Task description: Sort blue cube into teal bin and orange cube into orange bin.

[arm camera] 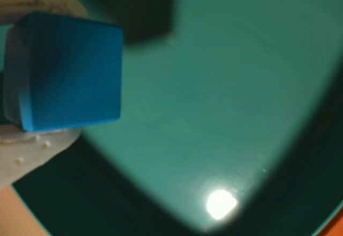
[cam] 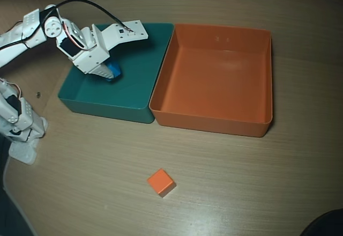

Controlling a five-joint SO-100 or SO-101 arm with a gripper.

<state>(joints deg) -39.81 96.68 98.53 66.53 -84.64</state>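
Over the teal bin (cam: 134, 80), upper left of the overhead view, the end effector (cam: 109, 71) gripped the blue cube (arm camera: 67, 72).
Released from that height, it might have bounced over the low wall.

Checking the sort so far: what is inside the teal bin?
Over the teal bin, the end effector grips the blue cube; the arm hides part of the floor. The orange cube lies on the table.
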